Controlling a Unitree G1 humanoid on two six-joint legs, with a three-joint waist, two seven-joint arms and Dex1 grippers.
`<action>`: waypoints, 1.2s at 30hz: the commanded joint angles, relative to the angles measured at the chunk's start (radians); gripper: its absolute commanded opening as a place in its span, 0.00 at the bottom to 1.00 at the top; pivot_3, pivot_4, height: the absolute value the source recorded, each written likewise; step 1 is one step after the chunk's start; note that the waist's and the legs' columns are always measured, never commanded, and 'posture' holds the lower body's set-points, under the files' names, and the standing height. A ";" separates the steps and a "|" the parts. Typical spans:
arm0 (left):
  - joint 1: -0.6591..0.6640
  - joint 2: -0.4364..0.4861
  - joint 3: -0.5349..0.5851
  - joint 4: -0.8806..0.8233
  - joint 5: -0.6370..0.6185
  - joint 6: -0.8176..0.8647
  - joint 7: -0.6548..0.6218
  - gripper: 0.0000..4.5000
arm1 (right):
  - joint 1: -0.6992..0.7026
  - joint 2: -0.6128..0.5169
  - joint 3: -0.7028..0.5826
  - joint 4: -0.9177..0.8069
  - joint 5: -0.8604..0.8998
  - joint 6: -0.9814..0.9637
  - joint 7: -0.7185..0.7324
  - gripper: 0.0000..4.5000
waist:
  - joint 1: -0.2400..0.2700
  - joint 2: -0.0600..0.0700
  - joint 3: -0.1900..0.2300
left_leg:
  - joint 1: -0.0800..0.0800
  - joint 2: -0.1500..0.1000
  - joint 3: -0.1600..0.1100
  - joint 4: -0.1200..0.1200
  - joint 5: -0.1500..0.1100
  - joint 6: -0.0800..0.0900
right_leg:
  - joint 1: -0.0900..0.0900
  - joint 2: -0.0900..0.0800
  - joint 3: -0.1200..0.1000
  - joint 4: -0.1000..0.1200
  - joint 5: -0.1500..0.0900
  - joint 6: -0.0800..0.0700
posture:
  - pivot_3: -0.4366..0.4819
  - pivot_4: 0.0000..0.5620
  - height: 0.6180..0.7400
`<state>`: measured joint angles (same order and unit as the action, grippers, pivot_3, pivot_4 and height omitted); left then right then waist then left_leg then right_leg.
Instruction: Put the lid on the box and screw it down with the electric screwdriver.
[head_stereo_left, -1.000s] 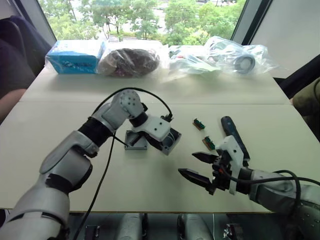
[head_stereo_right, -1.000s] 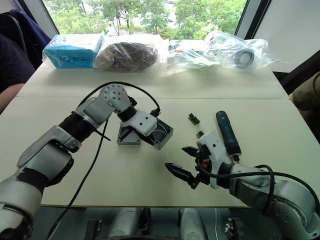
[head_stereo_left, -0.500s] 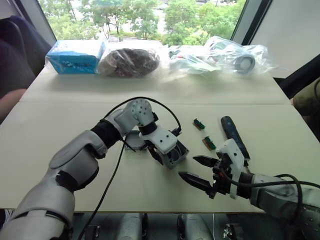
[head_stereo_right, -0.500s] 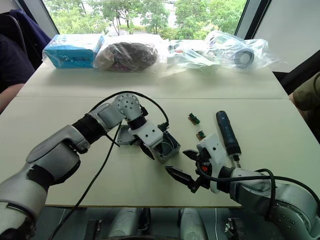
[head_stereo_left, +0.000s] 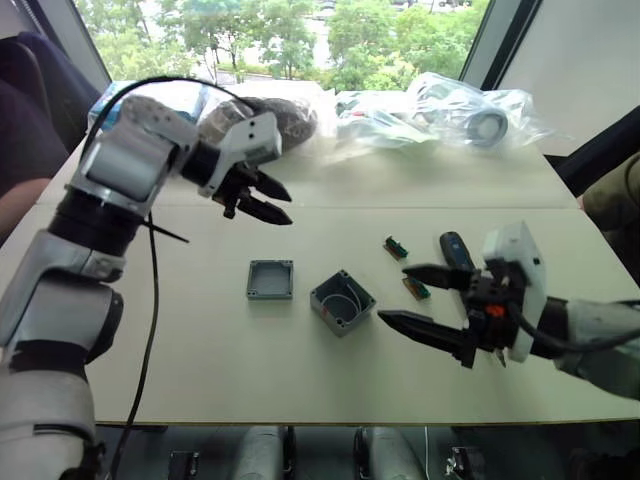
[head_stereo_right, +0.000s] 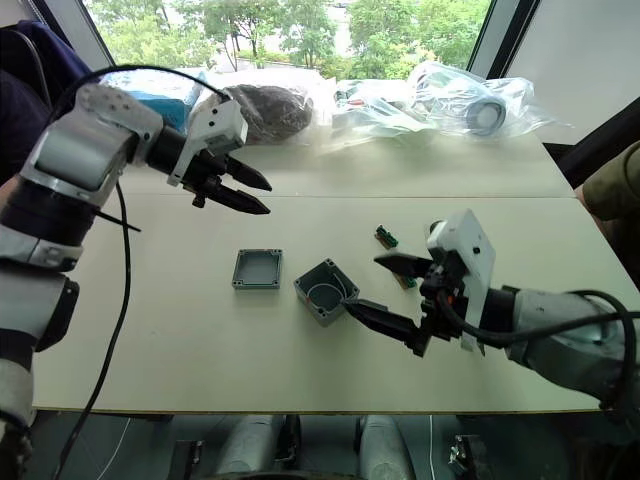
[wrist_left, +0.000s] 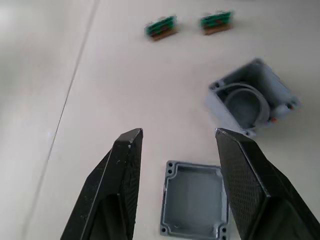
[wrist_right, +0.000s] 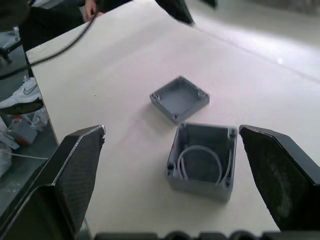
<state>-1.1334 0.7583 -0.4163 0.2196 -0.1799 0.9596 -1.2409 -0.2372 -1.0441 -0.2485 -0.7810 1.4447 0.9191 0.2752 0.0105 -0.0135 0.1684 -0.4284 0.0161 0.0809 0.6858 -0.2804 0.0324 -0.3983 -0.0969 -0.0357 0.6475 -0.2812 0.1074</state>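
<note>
Black fingers of my left pincer (head_stereo_left: 262, 197) stand apart, empty, raised well above the table (head_stereo_left: 150, 330). A second ago that pincer was down at the box, moving it by its wall; now it has lifted clear toward the far side. My right pincer (head_stereo_left: 425, 300) is spread wide and empty, just beside the box (head_stereo_left: 342, 301), higher than before, likely lining up to steady it. Box sits open side up, white wire coiled inside, shifted right of where it lay. Lid (head_stereo_left: 270, 279) lies apart to its left, hollow side up, so it needs flipping. Electric screwdriver (head_stereo_left: 455, 249) rests untouched behind my right pincer, near two green connectors (head_stereo_left: 397, 247).
</note>
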 joint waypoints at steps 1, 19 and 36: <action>0.086 0.013 0.053 -0.211 0.052 0.343 0.212 0.51 | -0.083 0.006 0.138 0.021 -0.132 0.013 0.066 1.00 | 0.000 -0.001 0.000 | 0.000 0.000 0.000 0.000 0.000 0.000 | 0.000 0.000 0.000 0.000 0.000 0.000 | 0.48 0.27 1.00; 0.347 -0.189 0.271 -0.336 -0.173 0.655 0.752 0.51 | -0.145 0.132 0.292 0.051 -0.393 0.032 0.194 1.00 | 0.003 -0.002 0.001 | -0.003 0.000 0.000 0.000 0.004 -0.007 | -0.004 -0.001 0.001 0.002 0.000 0.000 | 0.48 0.27 1.00; 0.397 -0.232 0.317 -0.363 -0.298 0.629 0.986 0.01 | -0.134 0.185 0.210 0.067 -0.343 0.070 0.115 1.00 | 0.002 -0.001 -0.002 | 0.004 -0.001 0.000 0.000 0.004 -0.007 | 0.003 -0.004 0.001 0.002 0.000 0.000 | 0.48 0.27 1.00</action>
<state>-0.7439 0.5144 -0.0905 -0.1207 -0.4880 1.6000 -0.2483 -0.3541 -0.8833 0.0123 -0.7281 1.0840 1.0084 0.4031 0.0130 -0.0143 0.1668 -0.4245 0.0152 0.0813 0.6858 -0.2768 0.0259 -0.3954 -0.1005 -0.0342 0.6493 -0.2813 0.1070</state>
